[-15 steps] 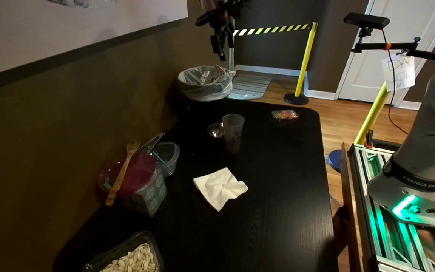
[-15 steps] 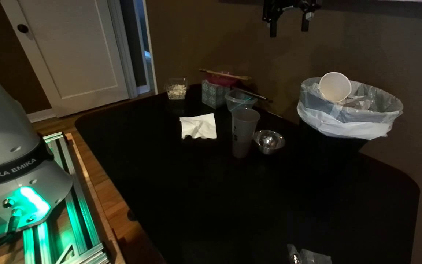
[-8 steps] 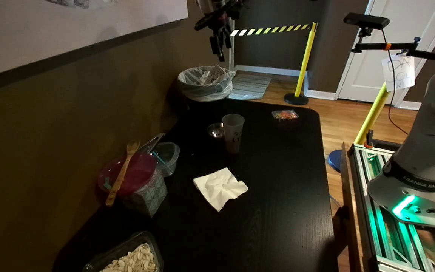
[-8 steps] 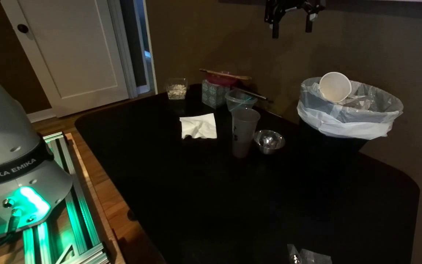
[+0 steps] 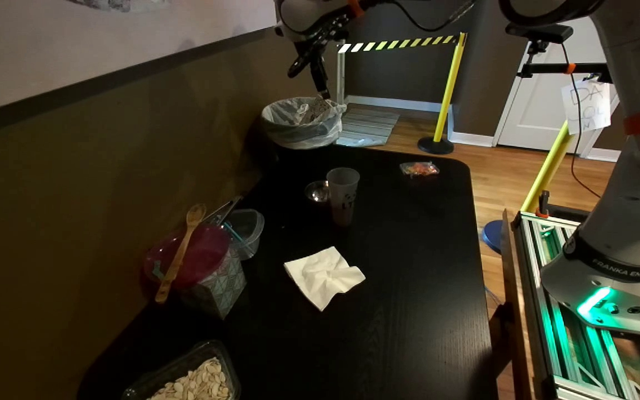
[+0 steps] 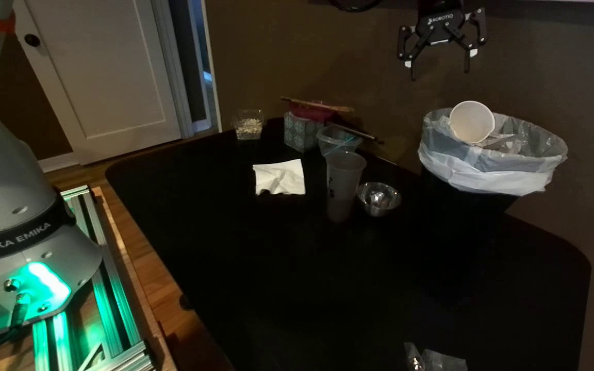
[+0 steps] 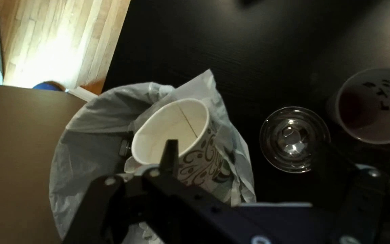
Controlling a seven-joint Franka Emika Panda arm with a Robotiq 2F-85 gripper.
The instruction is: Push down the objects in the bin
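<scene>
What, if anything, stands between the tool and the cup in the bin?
Nothing visible does: the open tool hangs higher than the cup, which leans in the bin and sticks up past its rim.

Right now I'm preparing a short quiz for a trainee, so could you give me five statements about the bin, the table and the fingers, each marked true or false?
1. A patterned paper cup leans tilted inside the lined waste bin. True.
2. That cup is gripped. False: the fingers are spread apart and hold nothing.
3. A crumpled white napkin lies on the black table. True.
4. A wooden spoon lies across a magenta bowl. True.
5. The napkin touches the bin. False: they are apart, with a frosted plastic cup and a small shiny bowl between them.
</scene>
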